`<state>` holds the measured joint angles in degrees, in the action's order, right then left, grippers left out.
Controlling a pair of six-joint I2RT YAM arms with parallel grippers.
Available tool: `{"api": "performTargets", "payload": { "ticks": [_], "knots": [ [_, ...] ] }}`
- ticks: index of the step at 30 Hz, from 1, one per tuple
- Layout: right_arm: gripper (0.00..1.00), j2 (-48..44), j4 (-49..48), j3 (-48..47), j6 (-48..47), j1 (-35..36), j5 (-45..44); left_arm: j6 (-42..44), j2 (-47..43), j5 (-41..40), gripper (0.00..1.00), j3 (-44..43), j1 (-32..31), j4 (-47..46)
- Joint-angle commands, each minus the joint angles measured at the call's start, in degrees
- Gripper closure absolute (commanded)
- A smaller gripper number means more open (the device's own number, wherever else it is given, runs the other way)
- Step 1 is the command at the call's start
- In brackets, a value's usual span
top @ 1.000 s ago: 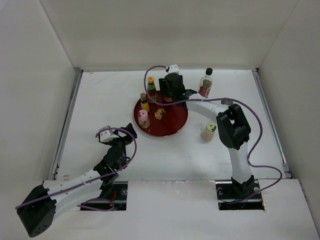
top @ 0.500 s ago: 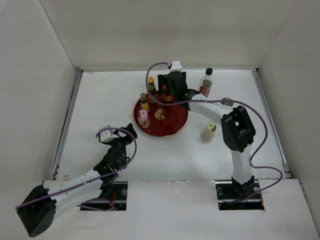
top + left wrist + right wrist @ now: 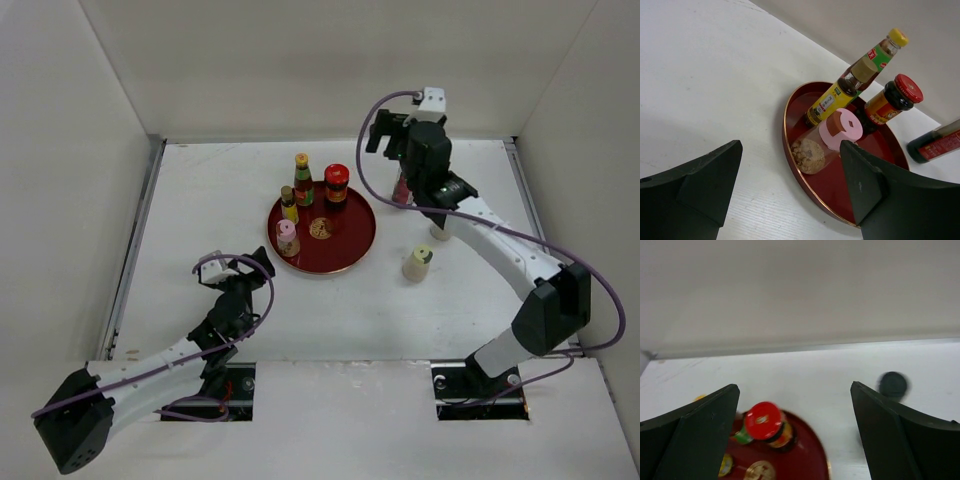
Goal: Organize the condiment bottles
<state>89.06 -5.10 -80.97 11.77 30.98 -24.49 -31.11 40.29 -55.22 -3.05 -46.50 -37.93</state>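
Four bottles stand on the round red tray: the green-yellow-capped red sauce, the red-lidded jar, the yellow bottle and the pink-capped jar. The grey-topped cream shaker stands on the table right of the tray. The small cream bottle shows partly under my right arm. The tall clear black-capped bottle is mostly hidden behind my right gripper, which is open and empty, raised near the back wall. My left gripper is open and empty, near-left of the tray.
The left wrist view shows the tray rim, pink-capped jar, yellow bottle, red sauce and red-lidded jar. The right wrist view shows the red lid and a black cap. White walls enclose the table.
My right gripper has let go of the red-lidded jar, which now stands free at the tray's back. It has risen and swung right toward the tall bottle. The left arm has not moved.
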Motion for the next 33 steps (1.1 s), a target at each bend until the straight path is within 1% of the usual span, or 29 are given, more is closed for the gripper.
{"api": "performTargets", "payload": {
  "ticks": [1,4,8,11,13,16,23,27,31,33],
  "knots": [
    [0.00,-0.6,0.2,1.2,-1.4,-4.6,-4.6,-0.7,0.6,0.5,0.22,0.5,0.4,-2.6],
    [0.00,1.9,3.0,-0.3,-4.3,-7.9,-6.7,-0.9,1.0,0.9,0.22,0.3,0.4,-2.8],
    [0.00,6.5,4.8,-3.7,-6.0,-10.0,-4.5,-1.1,2.3,0.9,0.22,0.5,0.6,-3.9],
    [0.00,8.5,4.4,-4.9,-6.5,-10.5,-4.2,-1.1,2.0,1.2,0.22,0.5,0.5,-3.9],
    [0.06,9.7,3.5,-5.5,-6.2,-11.3,-3.8,-1.1,2.2,1.2,0.22,0.7,0.6,-3.9],
    [0.12,11.7,3.7,-6.6,-6.1,-11.6,-2.9,-1.1,1.5,1.4,0.22,0.7,0.6,-3.9],
    [0.43,13.5,2.3,-6.5,-5.4,-11.5,-3.5,-1.1,1.6,1.6,0.22,0.8,0.7,-3.9],
    [0.56,11.4,-1.1,-5.0,-5.9,-11.5,-4.4,-1.1,2.4,1.6,0.22,0.7,0.7,-3.9],
    [0.61,5.4,-4.2,-0.4,-7.0,-11.1,-5.5,-1.1,1.1,1.9,0.22,0.9,0.7,-3.9],
    [0.62,1.9,-5.1,2.1,-6.7,-10.7,-5.4,-1.3,1.8,2.0,0.22,0.9,0.8,-3.9]
  ]
}}
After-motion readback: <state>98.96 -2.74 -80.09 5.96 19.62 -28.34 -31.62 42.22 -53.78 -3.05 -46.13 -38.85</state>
